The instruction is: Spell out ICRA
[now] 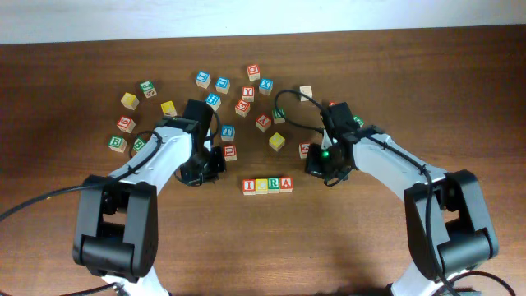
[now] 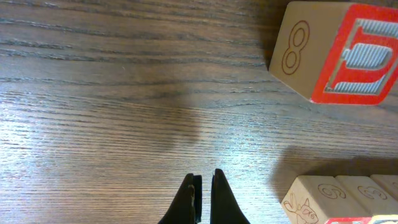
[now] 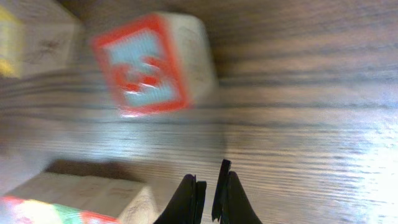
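Four wooden cubes stand side by side in a row at the table's middle: a red I (image 1: 249, 186), a yellow C (image 1: 261, 186), a green R (image 1: 274, 185) and a red A (image 1: 286, 184). My left gripper (image 1: 215, 164) hangs low to the left of the row, shut and empty (image 2: 205, 182). The row's left end (image 2: 339, 198) shows at the lower right of the left wrist view. My right gripper (image 1: 317, 168) sits to the right of the row, also shut on nothing (image 3: 208, 180). The row's right end (image 3: 81, 199) appears blurred at the lower left of the right wrist view.
Several loose letter cubes are scattered behind the row. A red cube (image 1: 229, 152) (image 2: 336, 53) lies just beyond the left gripper. Another red cube (image 1: 305, 150) (image 3: 149, 65) lies close to the right gripper. A yellow cube (image 1: 277, 141) stands behind the row.
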### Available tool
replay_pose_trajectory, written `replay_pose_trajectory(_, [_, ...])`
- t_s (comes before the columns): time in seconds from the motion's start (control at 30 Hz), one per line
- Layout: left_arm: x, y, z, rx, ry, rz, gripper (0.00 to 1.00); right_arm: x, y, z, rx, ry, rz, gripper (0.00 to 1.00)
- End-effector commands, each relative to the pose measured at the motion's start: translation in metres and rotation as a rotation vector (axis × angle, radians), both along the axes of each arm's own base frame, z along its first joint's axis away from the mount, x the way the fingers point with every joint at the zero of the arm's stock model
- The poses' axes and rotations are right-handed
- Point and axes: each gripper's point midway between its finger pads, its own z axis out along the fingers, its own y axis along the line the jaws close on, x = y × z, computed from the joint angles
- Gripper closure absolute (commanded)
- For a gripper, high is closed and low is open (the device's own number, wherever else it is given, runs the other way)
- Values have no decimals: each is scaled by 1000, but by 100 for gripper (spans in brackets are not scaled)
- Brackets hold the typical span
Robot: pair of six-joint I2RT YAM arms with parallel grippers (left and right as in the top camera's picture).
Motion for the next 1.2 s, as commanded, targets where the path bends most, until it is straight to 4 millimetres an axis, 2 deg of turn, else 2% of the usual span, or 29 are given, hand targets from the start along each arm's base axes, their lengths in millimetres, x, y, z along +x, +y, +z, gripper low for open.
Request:
replay_pose_trajectory(0.0, [-3,6,-4,27,11,24,96,23,20,37,76,-80,69,96])
replay_pose_trajectory(0.03, [-3,6,-4,27,14,44,95,28,27,48,81,-96,80,96])
replay_pose_trajectory(0.1, [-2,9,-4,28,19,93,88,33,39,55,93,-133,107,96])
replay_pose_trajectory(0.13, [1,12,-4,26,15,120,88,33,49,56,100,-151,129,96])
replay_pose_trajectory(0.23, [6,23,-4,23,10,161,91,25,74,53,87,-172,194,96])
replay_pose_trajectory(0.33, [9,38,-4,24,13,206,93,18,88,45,14,-184,198,96])
replay_pose_trajectory(0.37, [8,46,-4,25,20,228,94,16,99,47,26,-203,218,96])
replay_pose_trajectory(0.47, [8,53,-4,27,28,250,94,12,114,49,38,-224,244,96])
replay_pose_trajectory(0.6, [8,53,-4,27,28,249,94,7,116,39,-14,-210,205,96])
replay_pose_trajectory(0.8, [8,53,-4,27,28,249,94,-2,117,13,-39,-136,182,96])
replay_pose_trajectory(1.17, [8,53,-4,27,27,249,93,-9,112,9,-58,-100,184,96])
